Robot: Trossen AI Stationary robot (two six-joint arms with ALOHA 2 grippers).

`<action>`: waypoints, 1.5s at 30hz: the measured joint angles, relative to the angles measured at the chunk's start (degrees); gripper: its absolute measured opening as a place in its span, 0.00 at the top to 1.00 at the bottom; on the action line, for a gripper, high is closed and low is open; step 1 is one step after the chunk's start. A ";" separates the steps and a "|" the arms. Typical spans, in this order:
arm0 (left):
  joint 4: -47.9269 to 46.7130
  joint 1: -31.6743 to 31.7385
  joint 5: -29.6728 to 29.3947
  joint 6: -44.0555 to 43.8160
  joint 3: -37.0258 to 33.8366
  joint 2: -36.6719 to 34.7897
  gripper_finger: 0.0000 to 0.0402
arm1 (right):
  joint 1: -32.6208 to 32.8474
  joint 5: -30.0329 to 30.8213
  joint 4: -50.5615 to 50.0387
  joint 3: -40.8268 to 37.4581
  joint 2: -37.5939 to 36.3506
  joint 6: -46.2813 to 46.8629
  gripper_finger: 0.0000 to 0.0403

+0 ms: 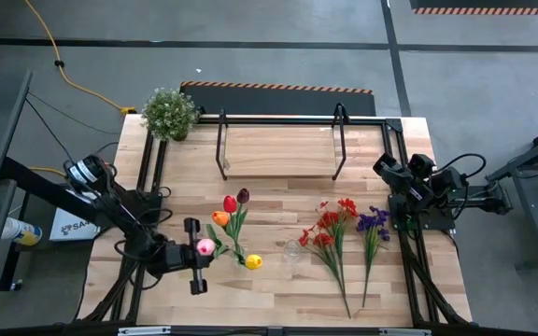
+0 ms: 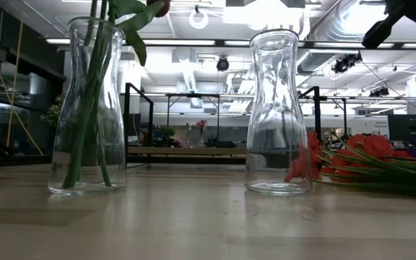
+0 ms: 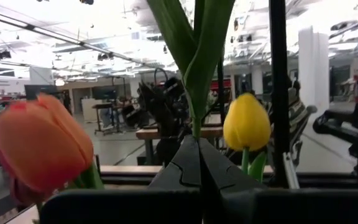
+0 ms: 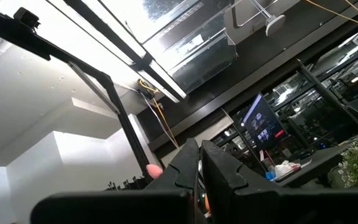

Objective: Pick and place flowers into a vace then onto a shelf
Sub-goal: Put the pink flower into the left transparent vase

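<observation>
We find the left claw (image 3: 199, 163) clenched on a green tulip stem (image 3: 197, 74) beside the vase (image 2: 89, 108); the right claw (image 4: 199, 163) clenched, empty, at the worktop's (image 1: 278, 289) right edge.

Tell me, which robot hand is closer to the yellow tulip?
The left hand: it sits just beside the yellow tulip, shut on a pink tulip. The right hand waits far across the table, near the shelf.
</observation>
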 joint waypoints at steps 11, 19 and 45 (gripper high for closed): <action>0.07 0.00 -1.98 -0.84 -0.83 1.10 0.95 | -0.01 -0.02 0.01 0.00 -0.01 0.00 0.97; 0.11 0.00 -2.39 -5.56 -2.45 1.10 0.95 | 0.01 -0.07 0.01 0.00 0.01 0.13 0.97; -4.16 -0.04 -10.00 -16.53 -2.49 1.10 0.84 | 0.00 -1.90 -0.01 0.00 0.00 0.13 0.97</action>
